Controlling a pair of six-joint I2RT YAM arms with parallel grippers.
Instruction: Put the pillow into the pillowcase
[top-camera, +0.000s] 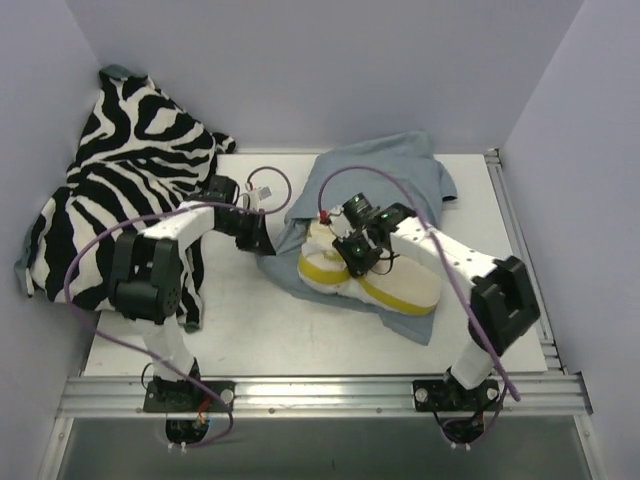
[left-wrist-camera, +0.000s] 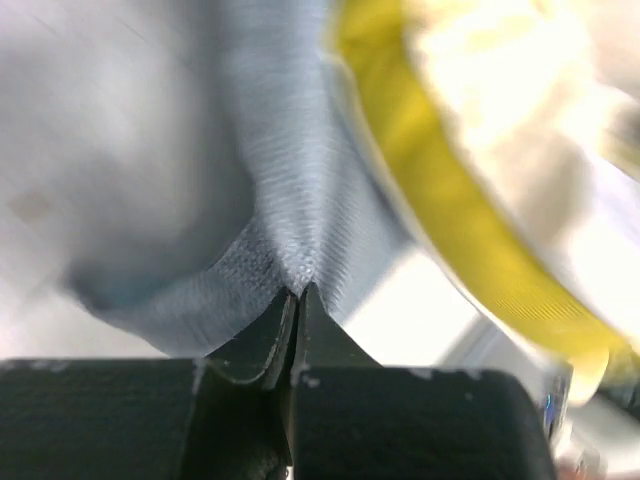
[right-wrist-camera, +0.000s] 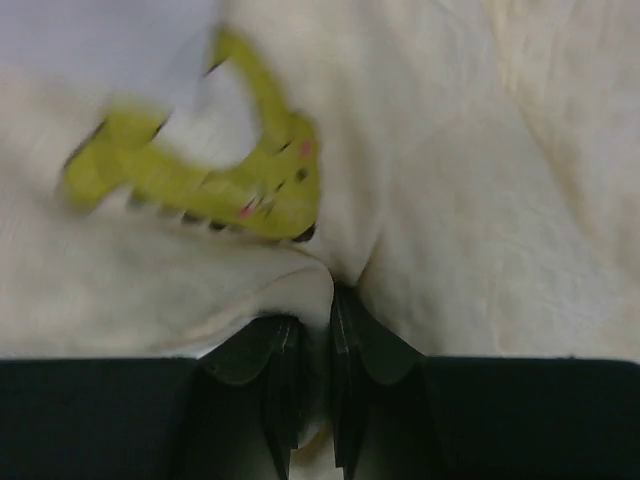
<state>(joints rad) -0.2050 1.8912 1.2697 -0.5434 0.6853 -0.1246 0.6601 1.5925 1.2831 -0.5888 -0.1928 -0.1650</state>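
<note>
The pillow (top-camera: 400, 285) lies right of the table's (top-camera: 250, 320) centre, on top of the near part of the pillowcase (top-camera: 390, 175), which spreads out from under it toward the far right. Both look light and very soft. The pillow is plump and will sag and fold around any pinch, so the best hold is probably a corner or the yellow edge (left-wrist-camera: 450, 200), where the seam gives some firmness. The pillowcase is thin, limp cloth that will bunch and slide, so it is best taken by the hem at its open end; which edge that is cannot be told here. The left gripper (left-wrist-camera: 298, 295) has its jaws closed on a fold of the grey-blue cloth at the pillowcase's left edge, just beside the pillow. The right gripper (right-wrist-camera: 318, 300) pinches a ridge of cream pillow fabric near the small yellow mark (right-wrist-camera: 230, 190). There is one pillow, one pillowcase and one zebra-print cloth (top-camera: 130, 180), heaped at the far left.
</note>
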